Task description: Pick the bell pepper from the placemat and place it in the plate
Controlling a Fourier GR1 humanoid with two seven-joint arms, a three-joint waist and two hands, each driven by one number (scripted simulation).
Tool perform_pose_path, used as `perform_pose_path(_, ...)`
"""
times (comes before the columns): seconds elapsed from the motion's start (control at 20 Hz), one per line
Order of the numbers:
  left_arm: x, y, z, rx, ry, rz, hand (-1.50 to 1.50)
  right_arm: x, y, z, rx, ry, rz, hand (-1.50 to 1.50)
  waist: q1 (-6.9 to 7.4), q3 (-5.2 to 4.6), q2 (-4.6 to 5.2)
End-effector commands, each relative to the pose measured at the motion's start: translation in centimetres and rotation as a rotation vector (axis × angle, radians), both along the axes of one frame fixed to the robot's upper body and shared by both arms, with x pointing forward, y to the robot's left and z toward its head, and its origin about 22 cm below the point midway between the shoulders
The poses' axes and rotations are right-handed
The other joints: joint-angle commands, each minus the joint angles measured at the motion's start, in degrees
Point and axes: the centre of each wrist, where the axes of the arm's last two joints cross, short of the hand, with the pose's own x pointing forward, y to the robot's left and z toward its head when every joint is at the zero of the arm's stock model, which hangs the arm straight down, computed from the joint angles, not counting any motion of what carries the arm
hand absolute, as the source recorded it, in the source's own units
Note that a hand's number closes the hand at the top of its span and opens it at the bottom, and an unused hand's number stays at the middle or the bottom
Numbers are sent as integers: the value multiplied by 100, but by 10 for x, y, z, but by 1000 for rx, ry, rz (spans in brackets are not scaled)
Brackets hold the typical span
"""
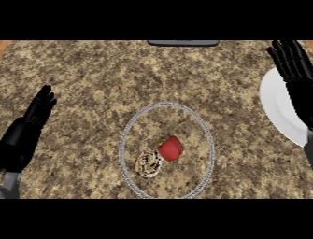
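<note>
Left hand: black left hand [22,135] at the view's left, over the speckled brown granite counter [96,74], fingers straight and together, holding nothing.
Placemat: round see-through placemat with a beaded silver rim [122,140], lying on the counter between the two hands.
Bell pepper: small red bell pepper [170,148] on the placemat, just beside a patterned coil-like object [148,164] I cannot identify.
Right hand: black right hand [307,86], fingers straight and slightly spread, empty, over the plate.
Plate: round white plate [276,105] at the right edge, well apart from the pepper.
Far edge: dark grey flat object [183,43], partly cut off.
</note>
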Motion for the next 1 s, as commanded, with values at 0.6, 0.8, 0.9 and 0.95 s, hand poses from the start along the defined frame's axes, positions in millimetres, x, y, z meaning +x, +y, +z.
perform_pose_path(0.6,-6,-23,-45,-45,262,152,0,-25,113,-66,-333,-203,488,150,147,61,-91)
perform_pose_path(0.8,-7,-38,-56,-43,264,143,0,-21,115,-99,-24,-31,713,-150,213,59,-53)
perform_pose_path(0.9,-7,-44,-54,-40,265,139,0,-5,113,-106,-157,-69,847,-150,187,47,-122)
perform_pose_path(0.95,3,-43,-49,-42,266,131,0,3,108,-111,-274,-95,871,-150,190,47,-106)
